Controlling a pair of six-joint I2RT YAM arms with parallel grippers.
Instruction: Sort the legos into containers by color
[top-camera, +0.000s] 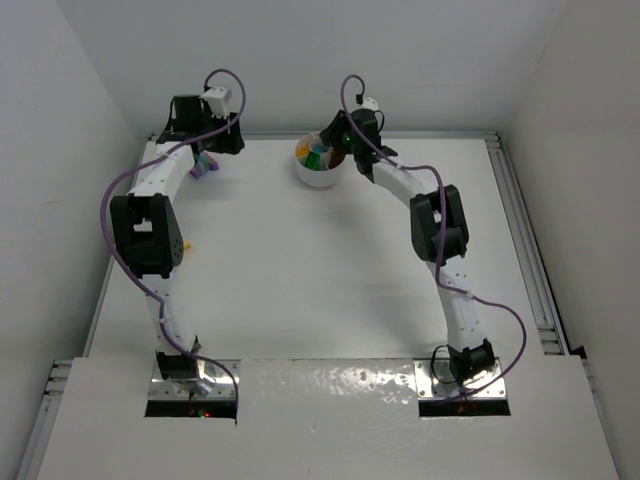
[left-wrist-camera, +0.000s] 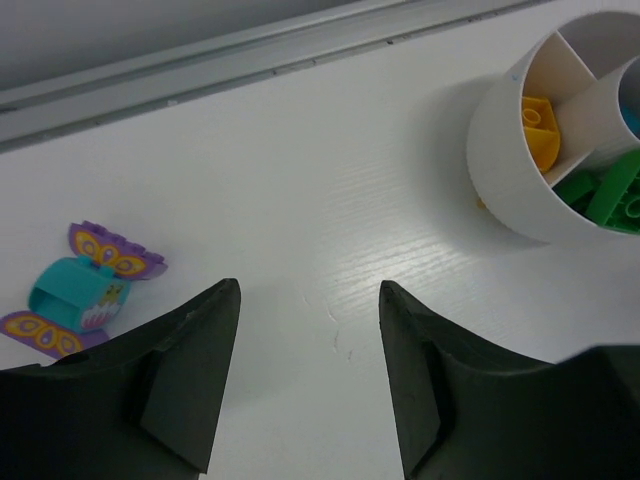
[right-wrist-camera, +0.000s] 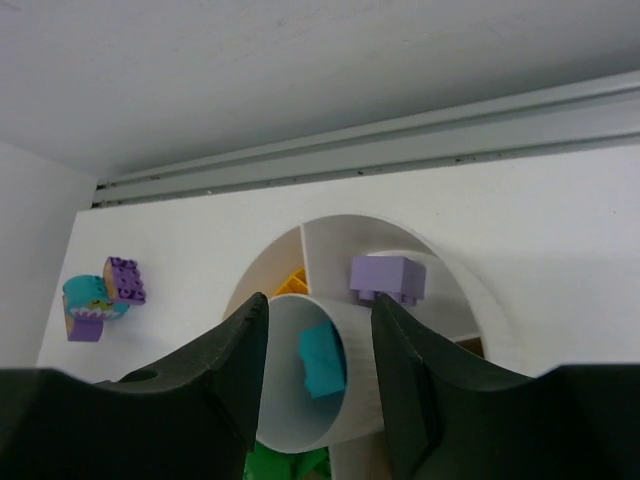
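Both stand apart and empty: the right gripper (right-wrist-camera: 316, 308) hangs over the dish (right-wrist-camera: 487, 310), so the left gripper (left-wrist-camera: 305, 300) should probably fetch the teal-and-purple bricks (left-wrist-camera: 75, 292) next.

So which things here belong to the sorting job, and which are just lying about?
Job: white dish; yellow brick, green bricks, teal brick and lilac brick in it; loose purple-and-teal bricks outside it.
Not the job: metal rail at the far edge; purple cables.
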